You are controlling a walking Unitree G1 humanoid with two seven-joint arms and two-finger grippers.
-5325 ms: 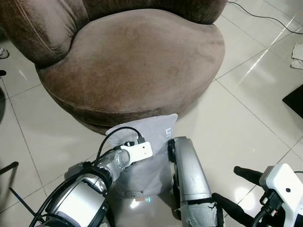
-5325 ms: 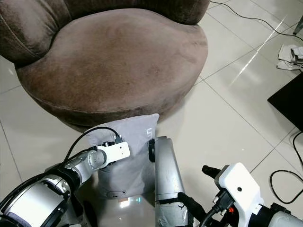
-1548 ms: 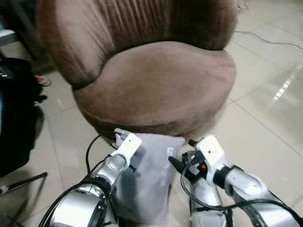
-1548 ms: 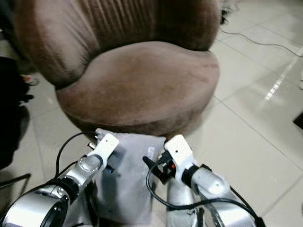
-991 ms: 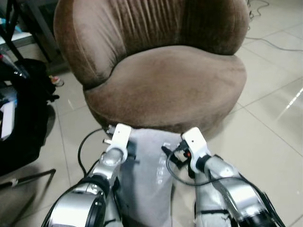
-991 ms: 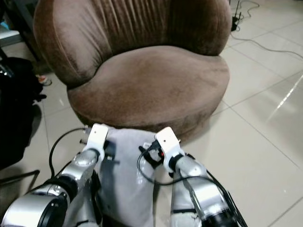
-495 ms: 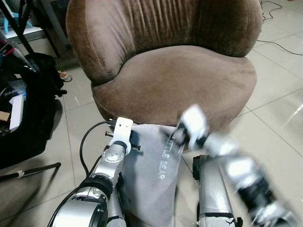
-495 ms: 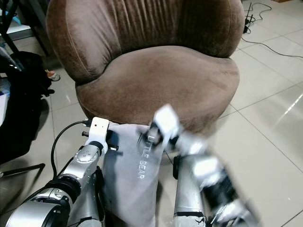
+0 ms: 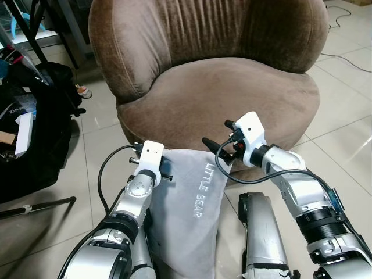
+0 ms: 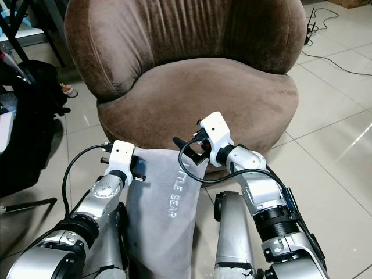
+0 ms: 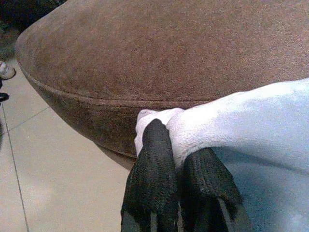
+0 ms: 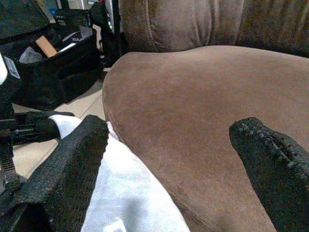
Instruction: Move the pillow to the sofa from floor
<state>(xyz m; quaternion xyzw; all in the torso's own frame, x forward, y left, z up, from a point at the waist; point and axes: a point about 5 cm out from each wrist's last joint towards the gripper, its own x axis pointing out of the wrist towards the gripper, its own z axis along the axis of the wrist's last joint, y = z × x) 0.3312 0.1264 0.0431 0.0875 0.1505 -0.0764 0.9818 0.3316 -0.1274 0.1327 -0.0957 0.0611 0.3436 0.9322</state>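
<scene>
Grey pillow (image 9: pixel 189 209) hangs lower centre of frame, top edge just below front of brown sofa (image 9: pixel 232 93) seat. Left gripper (image 11: pixel 176 159): fingers clamped on pillow's upper-left corner. Right gripper (image 12: pixel 169 159): fingers spread wide at upper-right corner, one finger (image 12: pixel 72 164) against fabric. Black bag (image 9: pixel 29 133) at left edge.

My right pincer (image 12: pixel 174 164) spread wide, brown sofa seat (image 12: pixel 203 106) between my fingers (image 12: pixel 67 179), white pillow (image 12: pixel 125 193) beside one, black bag (image 12: pixel 53 63) behind.

Grey pillow (image 9: pixel 189 215) (lettered "LITTLE BEAR"), hanging upright, before brown sofa (image 9: pixel 221 93)
</scene>
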